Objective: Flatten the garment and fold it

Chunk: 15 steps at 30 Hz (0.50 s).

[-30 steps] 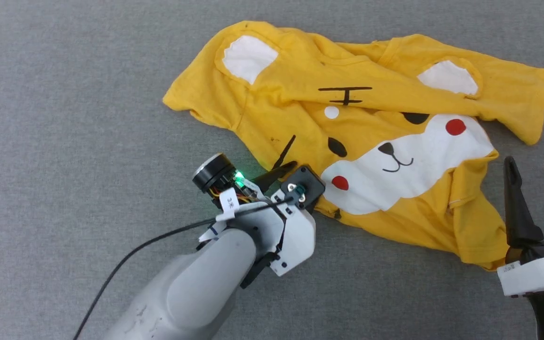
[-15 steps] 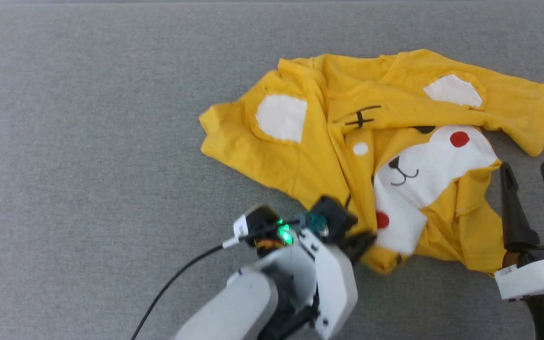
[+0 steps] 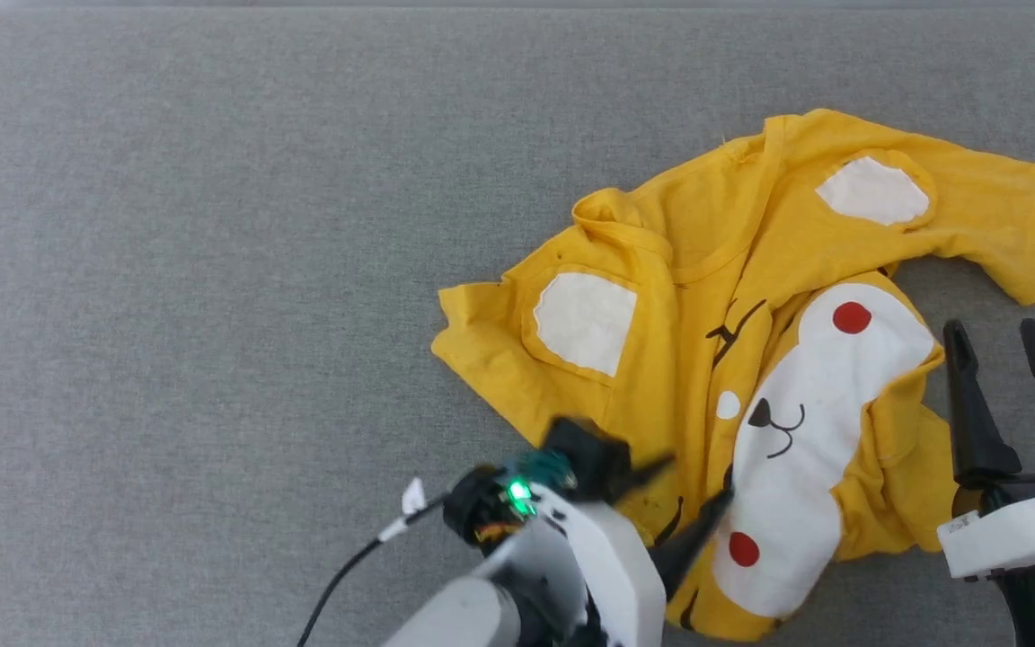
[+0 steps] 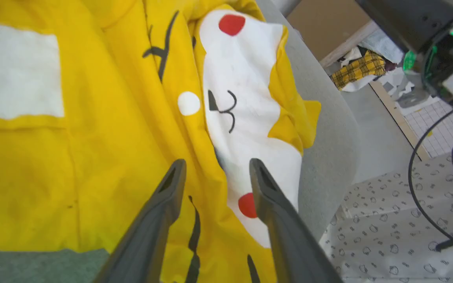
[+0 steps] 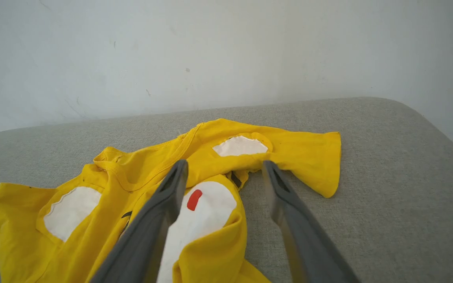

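The garment (image 3: 661,359), a bright yellow T-shirt with a tiger face, lies crumpled and bunched on the right half of the grey surface. Its white muzzle print runs down towards the near edge. My left gripper (image 3: 693,490) hovers open over the garment's near part, left of the muzzle. In the left wrist view the gripper (image 4: 216,163) has its fingers apart above the garment (image 4: 92,157), with no cloth between them. My right gripper (image 3: 994,332) stands open just right of the garment. From the right wrist camera, the gripper (image 5: 224,163) points at the garment (image 5: 297,149) with nothing in it.
The grey cloth-covered surface (image 3: 212,270) stretches wide to the left. Its rounded right edge (image 4: 328,149) drops to a patterned floor (image 4: 387,236) with cables and clutter. A pale wall (image 5: 226,51) rises behind the surface. A black cable (image 3: 347,575) trails from my left wrist.
My left gripper shut on the garment's near hem, dragged it towards the near edge and somewhat to the right so the shirt bunched up, then opened and let go. The right gripper stayed open and nearly still.
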{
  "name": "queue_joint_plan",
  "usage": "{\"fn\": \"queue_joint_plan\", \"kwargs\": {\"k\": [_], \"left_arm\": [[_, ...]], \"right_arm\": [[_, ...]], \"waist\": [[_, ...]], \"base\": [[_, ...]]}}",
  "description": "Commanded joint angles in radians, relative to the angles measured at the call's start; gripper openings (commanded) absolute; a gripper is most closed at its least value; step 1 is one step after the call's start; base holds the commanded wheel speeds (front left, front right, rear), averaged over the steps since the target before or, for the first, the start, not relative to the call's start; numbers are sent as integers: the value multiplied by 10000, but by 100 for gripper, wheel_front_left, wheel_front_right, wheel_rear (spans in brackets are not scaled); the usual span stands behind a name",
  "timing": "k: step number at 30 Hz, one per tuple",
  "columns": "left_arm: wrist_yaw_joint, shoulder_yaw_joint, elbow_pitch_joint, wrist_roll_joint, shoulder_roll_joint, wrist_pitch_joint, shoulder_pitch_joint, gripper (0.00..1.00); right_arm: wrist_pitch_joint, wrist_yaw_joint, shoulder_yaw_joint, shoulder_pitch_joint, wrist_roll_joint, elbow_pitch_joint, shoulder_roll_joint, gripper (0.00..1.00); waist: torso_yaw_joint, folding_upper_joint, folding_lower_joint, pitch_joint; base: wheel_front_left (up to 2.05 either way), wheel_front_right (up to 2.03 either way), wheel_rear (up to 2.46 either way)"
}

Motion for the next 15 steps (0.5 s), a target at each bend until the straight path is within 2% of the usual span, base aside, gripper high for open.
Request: {"fn": "queue_joint_plan", "kwargs": {"k": [1,4,7,9,12,15], "left_arm": [[109,182,-74,121,-79,-338,-240,100],[537,936,-508,288,-95,-1264,-544,100],[1062,1882,-1011,690,365,-1928,-818,100],[1422,2464,-1159,1066,888,-2132,-925,100],[1540,2765,-1023,1370,1556,-1917,-944,100],[1344,2713,-873,1258,1776,-1617,-957,100]], "right_arm": [[24,-9,-5,7,100,-2,20,100],[20,-9,17,-7,104,-2,20,100],[-2,-9,44,-5,126,-23,20,100],[-22,-9,56,3,144,-25,20,100],[-33,-9,72,-11,151,-20,20,100],[-20,-9,105,-77,135,-38,20,100]], "waist": [[12,0,0,-11],[25,0,0,-16],[23,0,0,30],[17,0,0,88],[1,0,0,199],[-38,0,0,317]], "base": [[0,0,0],[0,0,0],[0,0,0],[0,0,0],[0,0,0],[0,0,0]]}}
